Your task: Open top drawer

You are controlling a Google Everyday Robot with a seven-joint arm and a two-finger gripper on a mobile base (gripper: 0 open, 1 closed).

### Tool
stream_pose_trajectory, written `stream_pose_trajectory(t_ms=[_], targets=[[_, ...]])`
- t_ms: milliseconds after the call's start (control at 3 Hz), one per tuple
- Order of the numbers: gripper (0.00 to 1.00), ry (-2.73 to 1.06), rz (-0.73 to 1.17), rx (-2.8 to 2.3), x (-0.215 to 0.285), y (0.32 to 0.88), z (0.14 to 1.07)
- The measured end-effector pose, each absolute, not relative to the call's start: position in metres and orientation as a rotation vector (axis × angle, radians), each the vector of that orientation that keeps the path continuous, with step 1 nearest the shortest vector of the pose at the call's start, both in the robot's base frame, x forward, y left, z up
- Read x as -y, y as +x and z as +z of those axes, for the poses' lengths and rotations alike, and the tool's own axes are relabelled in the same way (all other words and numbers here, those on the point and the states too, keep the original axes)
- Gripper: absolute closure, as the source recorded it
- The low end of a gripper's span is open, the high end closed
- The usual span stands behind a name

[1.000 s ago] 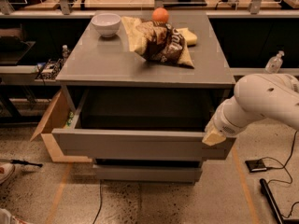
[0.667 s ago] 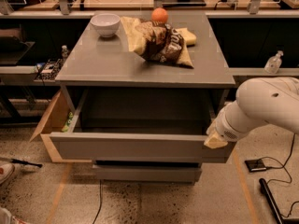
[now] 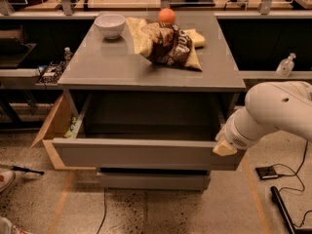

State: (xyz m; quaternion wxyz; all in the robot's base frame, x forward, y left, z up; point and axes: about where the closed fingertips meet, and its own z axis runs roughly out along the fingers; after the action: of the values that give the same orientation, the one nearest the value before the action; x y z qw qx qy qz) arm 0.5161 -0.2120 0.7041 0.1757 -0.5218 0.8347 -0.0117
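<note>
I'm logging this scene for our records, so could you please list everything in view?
Cabinet: one, grey, centre.
Top drawer: one, grey, pulled out under the cabinet top.
Lower drawer front: one, grey, beneath the top drawer.
Bowl: one, white, cabinet top, back left.
Orange: one, orange, back of the cabinet top.
Chip bag: one, brown, middle of the cabinet top.
Sponge: one, yellow, right of the chip bag.
Bottle: one, clear, ledge at right.
Cardboard box: one, brown, floor left of the cabinet.
Arm: one, white, right.
Gripper: one, tan-tipped, at the top drawer's right end.
</note>
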Motion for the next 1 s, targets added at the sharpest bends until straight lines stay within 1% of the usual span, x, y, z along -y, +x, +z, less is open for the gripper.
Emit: stream_pose_trajectory(t_ms=[333,667,1000], targets=[[1.00,-1.478,-0.033,-2.365,0.212,0.516,0.704],[1.00,-1.416,-0.027,-2.444,0.224,0.490,0.698],[1.00,-1.416,-0.027,-2.444,0.224,0.490,0.699]])
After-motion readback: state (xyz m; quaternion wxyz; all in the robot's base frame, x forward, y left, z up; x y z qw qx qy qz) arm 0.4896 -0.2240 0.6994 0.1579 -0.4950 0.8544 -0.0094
